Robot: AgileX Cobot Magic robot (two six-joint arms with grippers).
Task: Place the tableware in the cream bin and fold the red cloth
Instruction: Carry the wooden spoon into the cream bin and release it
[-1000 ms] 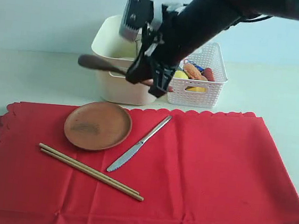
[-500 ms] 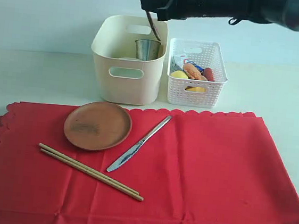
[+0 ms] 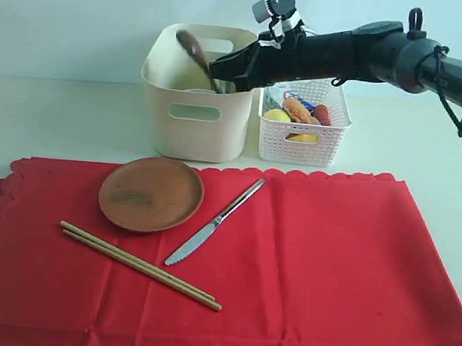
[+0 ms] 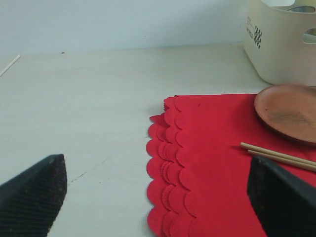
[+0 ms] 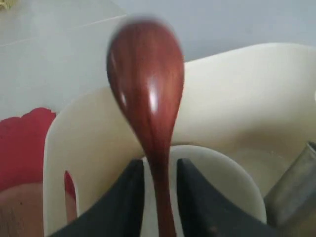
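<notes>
My right gripper (image 3: 225, 73) reaches over the cream bin (image 3: 190, 127). The dark wooden spoon (image 5: 145, 84) stands between its fingers, with a thin gap on each side of the handle. The spoon (image 3: 193, 49) tilts up above the bin's rim. Inside the bin lie the pale bowl (image 5: 217, 173) and the steel cup (image 5: 296, 192). The brown plate (image 3: 151, 193), slim metal utensil (image 3: 213, 223) and chopsticks (image 3: 139, 265) lie on the red cloth (image 3: 328, 274). My left gripper (image 4: 157, 165) hangs open and empty above the cloth's scalloped edge (image 4: 165, 148).
A white perforated basket (image 3: 304, 148) holding food stands right of the cream bin. Bare pale table (image 3: 55, 113) lies left of the bin and beyond the cloth. The left arm is out of the exterior view.
The right arm swung the spoon up from in front of the bin, then lowered it. The spoon now tilts into the bin with the fingers slightly apart around it.
</notes>
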